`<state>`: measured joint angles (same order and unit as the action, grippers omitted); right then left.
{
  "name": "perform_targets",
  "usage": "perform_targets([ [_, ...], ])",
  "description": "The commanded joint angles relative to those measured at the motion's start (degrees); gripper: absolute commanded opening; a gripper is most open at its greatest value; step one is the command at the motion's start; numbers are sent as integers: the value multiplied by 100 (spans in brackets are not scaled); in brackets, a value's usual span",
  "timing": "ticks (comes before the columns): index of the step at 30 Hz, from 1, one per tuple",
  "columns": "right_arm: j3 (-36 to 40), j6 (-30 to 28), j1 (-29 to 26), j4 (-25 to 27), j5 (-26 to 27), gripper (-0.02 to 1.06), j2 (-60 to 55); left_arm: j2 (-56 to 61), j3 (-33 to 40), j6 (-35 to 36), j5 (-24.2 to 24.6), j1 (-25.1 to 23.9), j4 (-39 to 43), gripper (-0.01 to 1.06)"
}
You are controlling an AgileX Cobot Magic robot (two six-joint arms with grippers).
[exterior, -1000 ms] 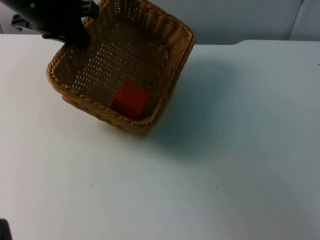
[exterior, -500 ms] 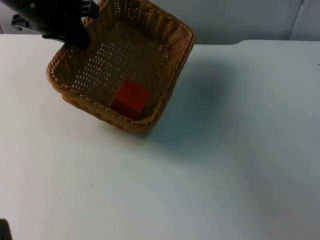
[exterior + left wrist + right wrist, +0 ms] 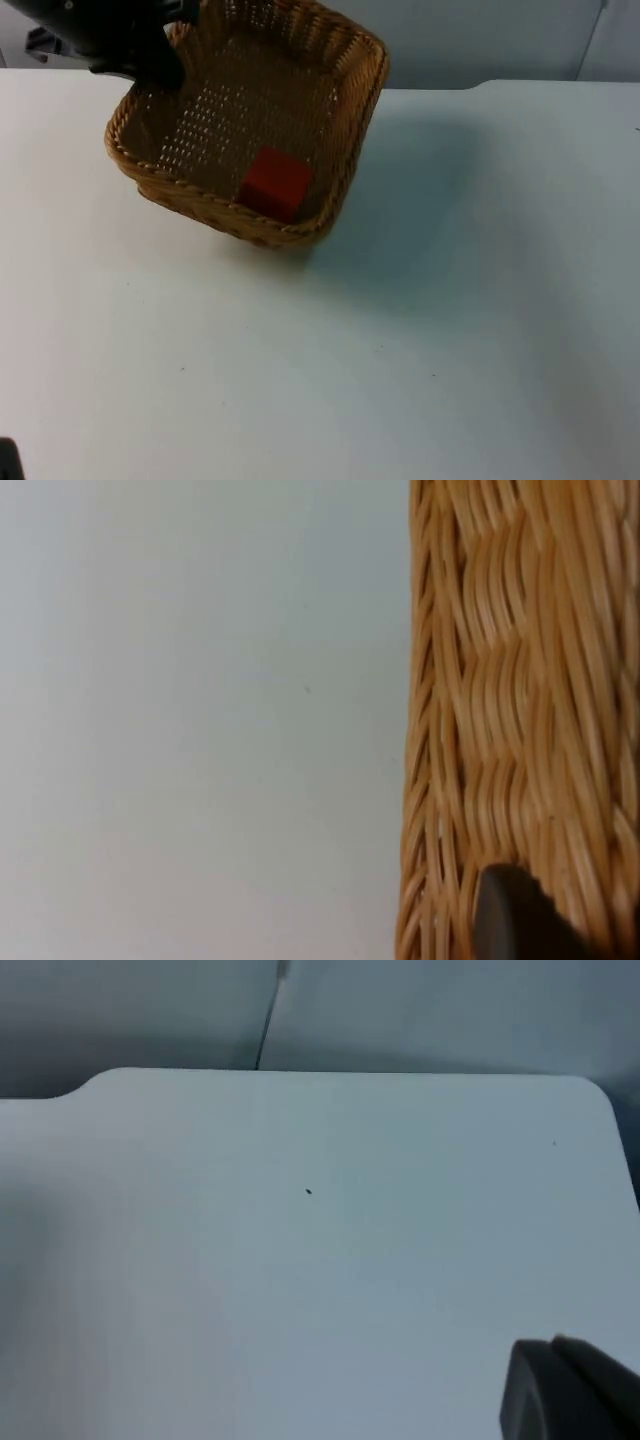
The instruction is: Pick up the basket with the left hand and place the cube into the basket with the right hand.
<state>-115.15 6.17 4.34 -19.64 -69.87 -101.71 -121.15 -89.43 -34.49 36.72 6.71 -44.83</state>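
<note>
The wicker basket (image 3: 250,130), hanging from the left gripper (image 3: 165,60) at its far-left rim corner, blocks the table's (image 3: 450,330) far-left part. A red cube (image 3: 275,185) takes its near corner; it seems lifted, judging by its shadow. Open tabletop lies to its right and nearer.

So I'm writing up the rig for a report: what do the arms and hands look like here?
The left arm is glossy black with rounded, bulky housing. The left hand is black too, and its fingertip is a dark, matte, rounded pad against the woven basket. The right hand's fingertip is dark grey to black, blocky with softened edges. No markings can be made out.
</note>
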Motion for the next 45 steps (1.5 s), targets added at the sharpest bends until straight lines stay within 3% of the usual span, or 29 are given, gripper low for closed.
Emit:
perform_targets([
  [1, -53, -41, -36, 27, -10, 0, 131, 114, -59, 153, 481, 28, -385, 0],
  [5, -53, -52, -36, 51, -10, 0, 236, 114, -49, 231, 1324, 28, -385, 0],
  [13, -53, -52, -36, 85, -10, 0, 375, 114, -49, 516, 1843, 42, -198, 0],
  [16, -53, -52, -36, 96, -10, 0, 431, 114, 70, 516, 1873, 85, -121, 0],
  [21, -53, -32, -36, 99, -10, 0, 496, 114, 709, 456, 1501, 237, -121, 0],
  [30, -53, -32, -36, 187, -10, 0, 496, 114, 1017, 337, 1467, 524, -349, 1],
  [34, -53, -32, -36, 187, -10, 0, 496, 114, 1017, 105, 1560, 714, -389, 13],
  [38, -53, -32, -36, 187, -10, 0, 496, 114, 1017, 2, 1560, 885, -389, 53],
  [39, -53, -32, -36, 187, -10, 0, 496, 114, 1017, 2, 1560, 885, -389, 53],
  [42, -53, -16, -36, 190, -10, 0, 496, 114, 1017, 2, 1429, 885, -118, 75],
  [45, -53, -16, -36, 190, -10, 0, 496, 114, 1017, 2, 1239, 885, 135, 76],
])
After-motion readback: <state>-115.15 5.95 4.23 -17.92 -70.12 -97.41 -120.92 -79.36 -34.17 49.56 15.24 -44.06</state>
